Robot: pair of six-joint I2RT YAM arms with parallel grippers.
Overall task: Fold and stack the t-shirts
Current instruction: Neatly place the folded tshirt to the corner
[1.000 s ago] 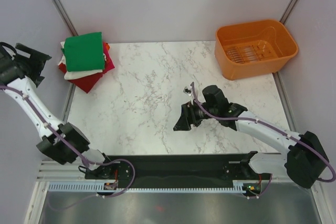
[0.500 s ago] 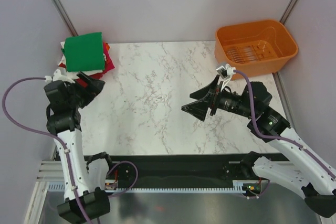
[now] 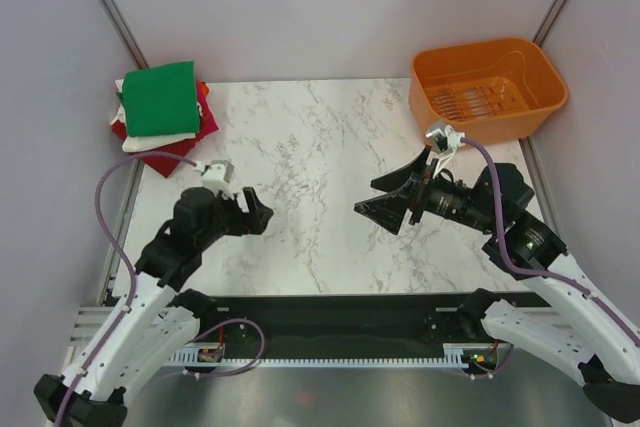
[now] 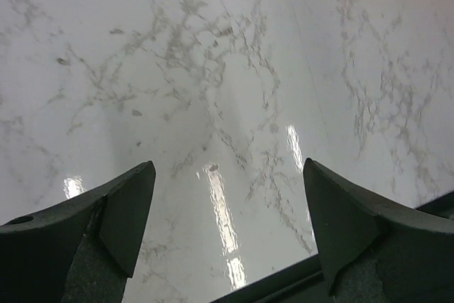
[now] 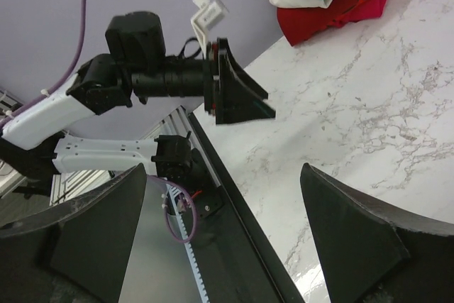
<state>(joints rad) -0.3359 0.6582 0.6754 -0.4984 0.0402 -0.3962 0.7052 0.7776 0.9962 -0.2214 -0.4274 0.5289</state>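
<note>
Stack of t-shirts (image 3: 160, 117) sits at far-left corner of the marble worktop (image 3: 300, 137), partly overhanging its left edge. Folded green tee (image 3: 158, 97) on top, cream-white tee (image 3: 150, 140) under it, red tee (image 3: 178, 154) lowest and skewed toward the near side. Orange basket (image 3: 487, 87) at far-right corner; no cloth shows in it. Left gripper (image 3: 262, 215) hangs over bare marble near the near-left part, fingers spread wide, nothing between them. Right gripper (image 3: 366, 197) hovers right of centre, aimed left, also spread and holding nothing. No unfolded shirt in view, so folding and stacking look done: likely the closing step. Next move, as I judge it: either tidy the 1 skewed red layer with a gentle edge nudge, or draw both arms back toward the near edge without brushing the pile.
</note>
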